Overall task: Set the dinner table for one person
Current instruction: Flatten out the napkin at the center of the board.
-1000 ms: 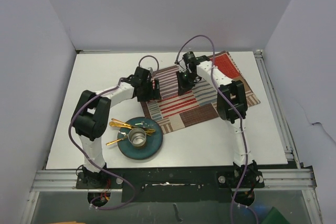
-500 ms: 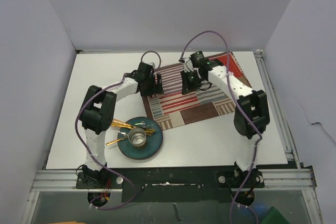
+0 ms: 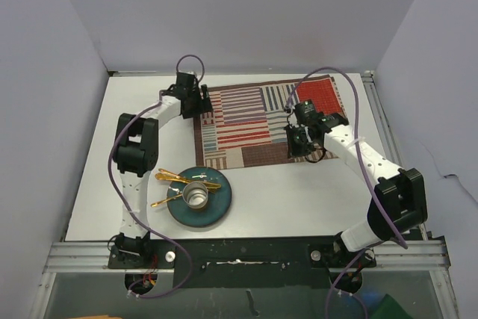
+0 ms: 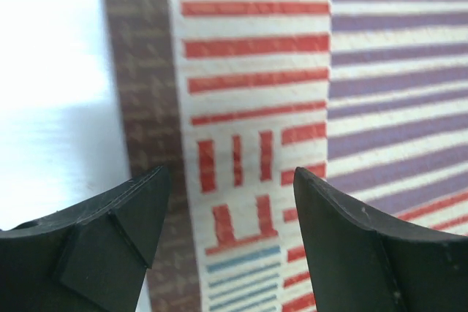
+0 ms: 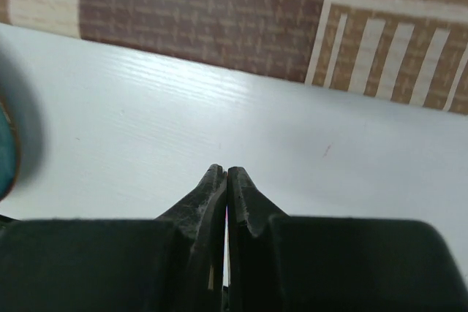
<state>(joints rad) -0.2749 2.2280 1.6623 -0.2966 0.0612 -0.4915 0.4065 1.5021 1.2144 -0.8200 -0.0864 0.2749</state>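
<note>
**Status.** The surface (image 3: 127,121) spans the whole workspace, from the near rail to the far wall, and carries everything else. The mat (image 3: 254,121) lies flat on its far half, roughly square to the edges. I judge this to be the base for the place setting.

**Left gripper** (image 4: 230,180). It hangs over the mat's far left corner with its jaws wide apart and nothing between them. The mat's brown border and a strip of bare surface show beneath. I read this as a stance for nipping the cloth edge or for standing clear of it. I cannot tell which.

**Right gripper** (image 5: 225,173). Its jaws are pressed together and hold nothing. It is raised over bare surface, just near of the mat's near edge, toward the right. Closed tips suit nudging or pressing cloth rather than grasping.

**Items awaiting placement.** The plate (image 3: 222,213) rests near left, off the mat and just beside its near left corner. The cup (image 3: 197,196) stands on the plate. The cutlery (image 3: 175,178) lies across the plate's far left rim, its handles overhanging the surface. I judge that this stack is kept together off the mat until the cloth is set.

**Next.** The plate goes to the mat's middle. The overhanging cutlery could slip during the lift.
</note>
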